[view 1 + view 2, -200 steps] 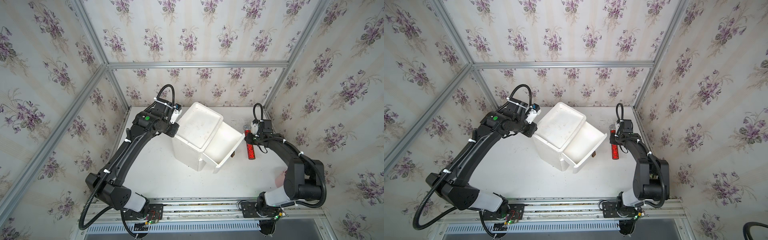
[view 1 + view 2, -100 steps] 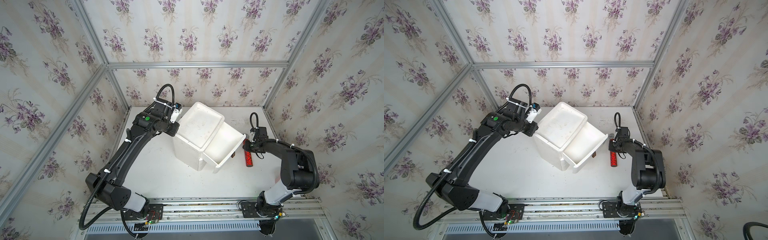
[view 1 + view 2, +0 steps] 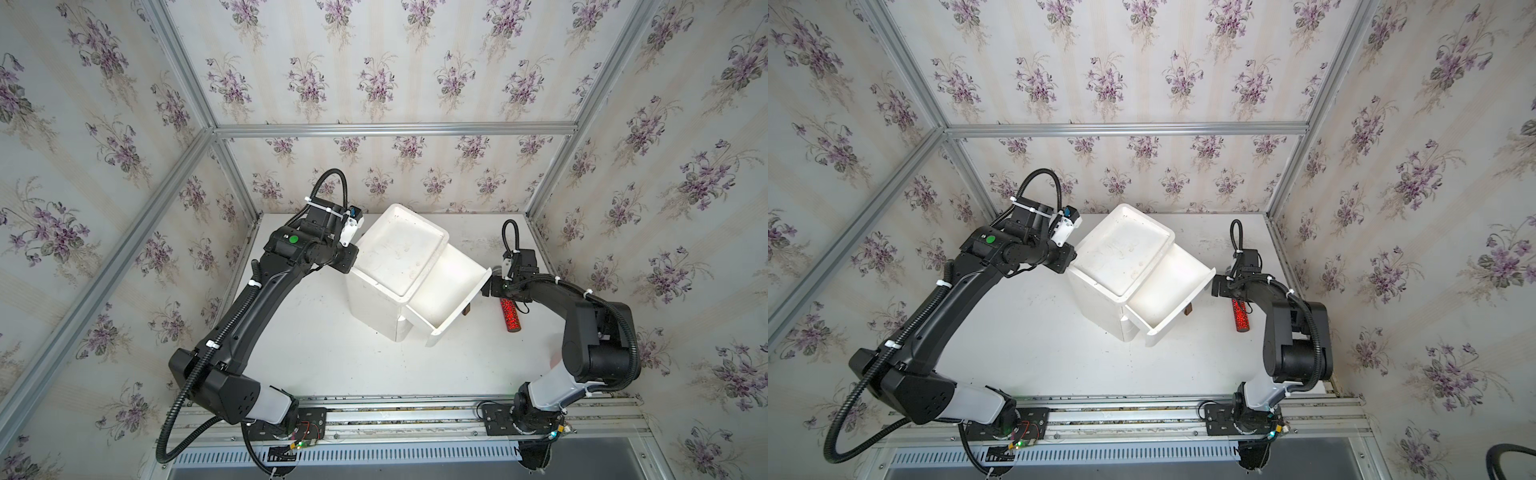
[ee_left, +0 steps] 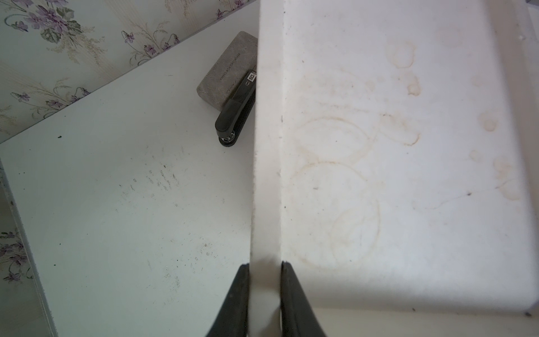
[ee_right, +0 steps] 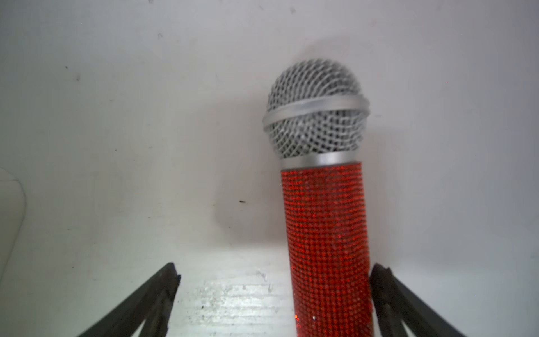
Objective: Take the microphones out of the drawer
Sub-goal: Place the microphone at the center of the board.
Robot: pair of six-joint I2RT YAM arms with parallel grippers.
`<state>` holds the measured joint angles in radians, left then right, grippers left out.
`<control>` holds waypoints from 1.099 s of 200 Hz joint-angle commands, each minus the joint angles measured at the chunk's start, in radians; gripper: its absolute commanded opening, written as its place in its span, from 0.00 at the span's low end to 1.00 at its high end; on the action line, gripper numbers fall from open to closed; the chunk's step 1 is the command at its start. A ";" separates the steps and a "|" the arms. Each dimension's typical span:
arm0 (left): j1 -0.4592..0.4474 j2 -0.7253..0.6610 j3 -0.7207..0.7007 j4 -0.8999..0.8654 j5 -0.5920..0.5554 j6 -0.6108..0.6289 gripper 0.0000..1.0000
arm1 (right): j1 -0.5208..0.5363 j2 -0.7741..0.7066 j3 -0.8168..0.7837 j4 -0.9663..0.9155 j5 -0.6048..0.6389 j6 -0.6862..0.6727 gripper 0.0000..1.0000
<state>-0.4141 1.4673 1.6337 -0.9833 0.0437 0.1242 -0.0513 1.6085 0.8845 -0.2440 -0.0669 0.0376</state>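
Floral-papered walls (image 3: pixel 374 62) box in a white table (image 3: pixel 332 357). The right gripper (image 5: pixel 274 280) has its fingers (image 5: pixel 157 291) spread wide and released. A second ago they were closed narrowly round the mic (image 5: pixel 323 221) and carried it above the table, with the arm raised higher. Now the mic lies on the table between them. Its red body sits close against one finger and well apart from the other, and its silver mesh head points away from the wrist. Just beyond that gripper, toward the middle of the table, stands the open drawer (image 3: pixel 444 286), so the mic is outside it, near its front panel. The drawer has not shifted.

The left gripper (image 4: pixel 265 274) is as it was: its fingers (image 4: pixel 239 291) are clenched on the raised rim of the cabinet (image 4: pixel 393 146), one finger on each face of the rim. The stained cabinet top spreads out past the inner finger. Past the outer finger, further along the cabinet's side, a black stapler (image 4: pixel 234 116) rests partly on a grey block (image 4: pixel 224 70). Both lie on the table, and the cabinet's edge hides part of each.
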 commanded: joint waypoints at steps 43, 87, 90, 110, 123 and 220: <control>-0.001 -0.019 -0.019 0.013 0.044 -0.007 0.21 | -0.001 -0.011 -0.002 0.008 0.006 0.016 1.00; -0.001 -0.031 -0.033 0.019 0.038 -0.004 0.21 | -0.002 -0.022 0.020 -0.017 0.029 0.012 1.00; -0.001 -0.032 -0.032 0.020 0.039 -0.003 0.21 | -0.001 -0.023 0.021 -0.018 0.030 0.011 1.00; 0.001 -0.032 -0.035 0.023 0.039 -0.004 0.21 | -0.002 -0.048 0.024 -0.021 0.064 0.008 1.00; 0.001 -0.029 -0.037 0.023 0.039 -0.003 0.22 | -0.002 -0.066 0.044 -0.039 0.081 0.008 1.00; 0.005 0.041 0.027 0.026 0.116 0.011 0.27 | -0.002 -0.402 -0.074 -0.132 0.009 0.078 1.00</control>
<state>-0.4103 1.4879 1.6321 -0.9585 0.0845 0.1249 -0.0532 1.2827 0.8528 -0.3584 -0.0200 0.0769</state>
